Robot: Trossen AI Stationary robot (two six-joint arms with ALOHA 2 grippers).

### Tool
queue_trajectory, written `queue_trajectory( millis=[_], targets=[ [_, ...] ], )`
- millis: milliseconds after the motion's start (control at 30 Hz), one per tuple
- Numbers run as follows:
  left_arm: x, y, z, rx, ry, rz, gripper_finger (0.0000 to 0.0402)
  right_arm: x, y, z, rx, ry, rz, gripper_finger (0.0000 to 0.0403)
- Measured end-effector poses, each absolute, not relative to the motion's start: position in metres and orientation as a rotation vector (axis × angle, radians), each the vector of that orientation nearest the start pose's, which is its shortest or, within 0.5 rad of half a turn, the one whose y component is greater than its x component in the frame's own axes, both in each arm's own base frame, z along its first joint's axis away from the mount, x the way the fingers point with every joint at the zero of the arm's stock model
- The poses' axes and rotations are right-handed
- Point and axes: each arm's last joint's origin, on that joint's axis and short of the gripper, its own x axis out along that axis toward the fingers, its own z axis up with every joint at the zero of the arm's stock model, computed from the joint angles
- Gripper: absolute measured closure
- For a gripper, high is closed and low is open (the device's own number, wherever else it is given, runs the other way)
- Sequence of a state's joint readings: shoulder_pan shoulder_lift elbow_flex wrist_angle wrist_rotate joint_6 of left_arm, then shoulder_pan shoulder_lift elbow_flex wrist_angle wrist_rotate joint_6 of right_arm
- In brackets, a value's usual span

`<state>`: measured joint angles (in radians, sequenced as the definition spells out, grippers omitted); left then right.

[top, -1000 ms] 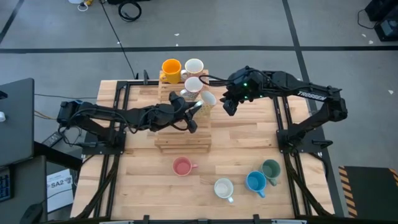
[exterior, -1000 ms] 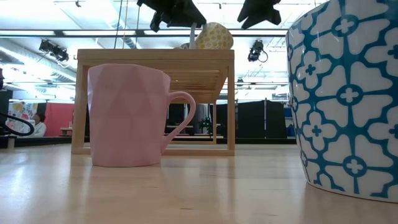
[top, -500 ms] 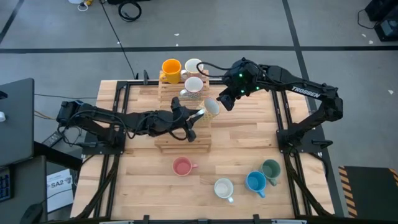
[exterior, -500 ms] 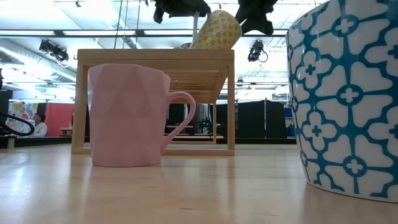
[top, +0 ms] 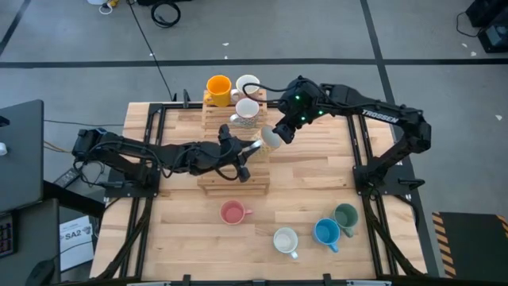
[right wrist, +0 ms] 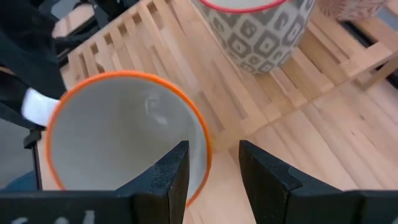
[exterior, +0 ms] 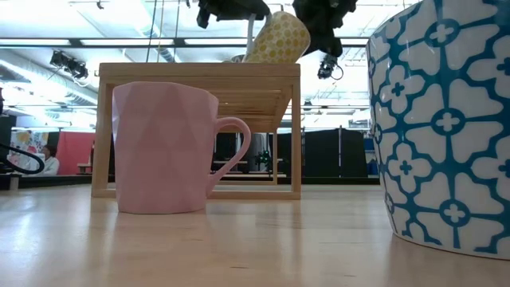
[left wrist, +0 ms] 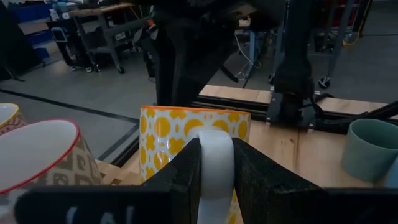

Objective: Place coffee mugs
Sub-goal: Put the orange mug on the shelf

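Since the earlier frames, the right gripper [top: 279, 133] had been brought lower and closer to the tilted yellow-patterned mug [top: 270, 137], and the left arm had stayed nearly in place over the wooden rack [top: 232, 181]. That mug was seen to be white with yellow-orange dots and an orange rim, and its white handle [left wrist: 214, 167] was clamped between the fingers of the left gripper [left wrist: 214, 180]. It was held tilted above the rack's right edge, its mouth turned toward the right arm. The right gripper's jaws were spread apart astride the mug's rim [right wrist: 193, 124], with nothing seen to be squeezed.

On the rack's far end an orange mug [top: 218, 87], a white mug [top: 248, 85] and a grey-patterned red-rimmed mug [top: 246, 112] were set close together. On the desk [top: 309, 191] a pink mug [top: 232, 212], a cream mug [top: 285, 240], a blue mug [top: 326, 232] and a dark green mug [top: 345, 215] were stood apart near the front edge. Bare desk was left between the rack and the front mugs, and to the rack's right.

From the low camera both grippers were cut off at the upper edge, and the blue mug filled the right side. Whether the right fingers actually touched the rim could not be made out.
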<state>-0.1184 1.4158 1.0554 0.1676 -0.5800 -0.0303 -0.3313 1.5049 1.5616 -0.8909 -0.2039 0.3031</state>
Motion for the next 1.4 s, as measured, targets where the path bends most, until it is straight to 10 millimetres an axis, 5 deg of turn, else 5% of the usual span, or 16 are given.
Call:
queue_trajectory(
  millis=[367,667,1400],
  targets=[
    [0.32,-0.022,0.317,0.026,0.17,0.467,0.0324,0.304,-0.098,0.358,0.517,0.817,-0.239,0.0269],
    [0.319,-0.02,0.315,0.04,0.185,0.495,0.0324,0.307,-0.099,0.358,0.532,0.798,-0.227,0.038],
    [0.314,-0.018,0.305,0.045,0.295,0.578,0.0322,0.309,-0.102,0.359,0.616,0.763,-0.247,0.0378]
  ],
)
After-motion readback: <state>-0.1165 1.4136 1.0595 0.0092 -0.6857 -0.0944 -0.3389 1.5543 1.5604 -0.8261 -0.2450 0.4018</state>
